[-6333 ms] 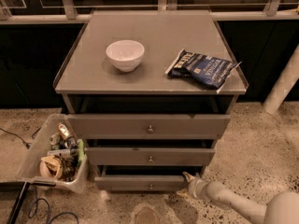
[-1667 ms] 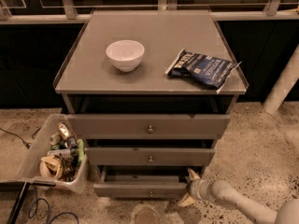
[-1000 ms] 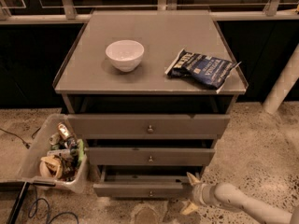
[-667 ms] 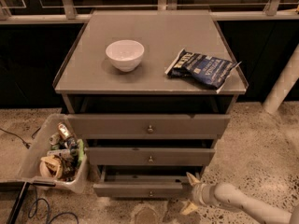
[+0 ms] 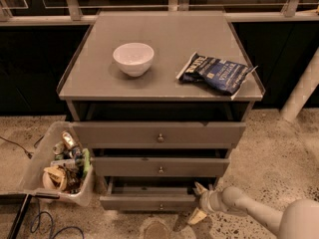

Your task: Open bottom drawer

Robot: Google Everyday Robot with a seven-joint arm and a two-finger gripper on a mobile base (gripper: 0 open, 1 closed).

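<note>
The bottom drawer (image 5: 149, 202) is the lowest of three grey fronts on the cabinet, with a small round knob (image 5: 160, 206) at its centre. It stands pulled out a little, and a strip of its plain grey inside shows behind the front. My gripper (image 5: 198, 202) is at the drawer front's right end, low near the floor, on a pale arm coming in from the lower right. Its fingers are spread, one fingertip (image 5: 200, 188) above the front's edge and one below, so the gripper is open around that corner.
The middle drawer (image 5: 160, 166) and top drawer (image 5: 159, 133) are also slightly out. A white bowl (image 5: 133, 59) and a blue chip bag (image 5: 217, 72) lie on the cabinet top. A clear bin of trash (image 5: 62, 166) stands left of the drawers, cables (image 5: 45, 224) on the floor beside it. A white post (image 5: 301, 91) rises at the right.
Since the oldest frame the bottom drawer has slid out toward me and my gripper is at nearly the same place, opened wider. Over the last second only my gripper visibly moved, shifting slightly and opening wider.
</note>
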